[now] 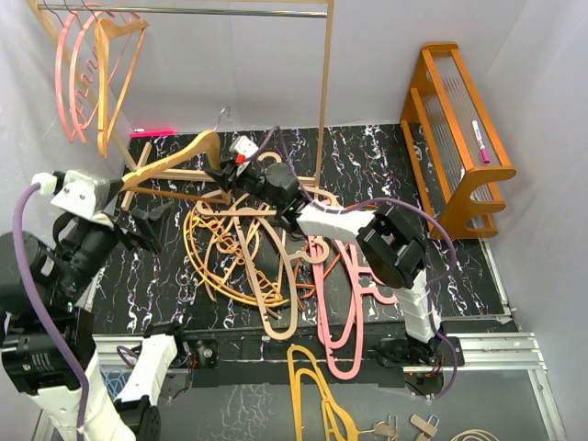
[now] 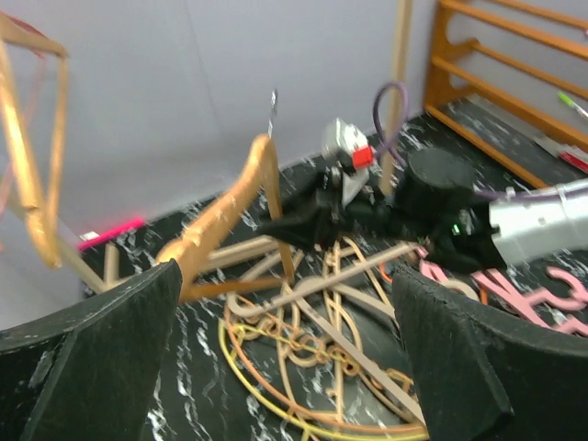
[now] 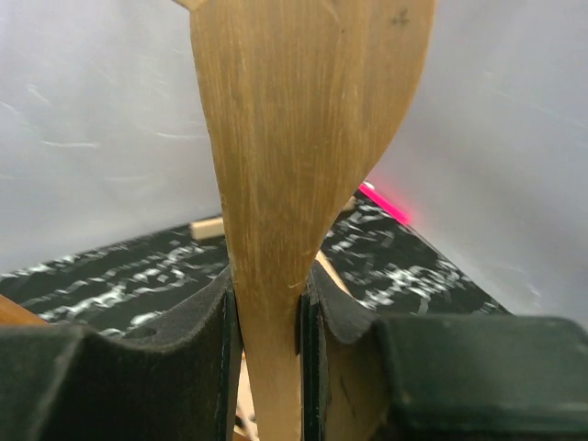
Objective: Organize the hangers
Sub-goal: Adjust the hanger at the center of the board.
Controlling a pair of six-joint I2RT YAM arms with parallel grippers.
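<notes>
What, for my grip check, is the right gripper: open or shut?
Shut on the wooden hanger: in the right wrist view the right gripper pinches its wood between both pads.

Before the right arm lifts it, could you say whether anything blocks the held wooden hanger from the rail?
Nothing visible does: above the wooden hanger, clamped in the right gripper, is only bare wall up to the rail; hung hangers sit further left.
</notes>
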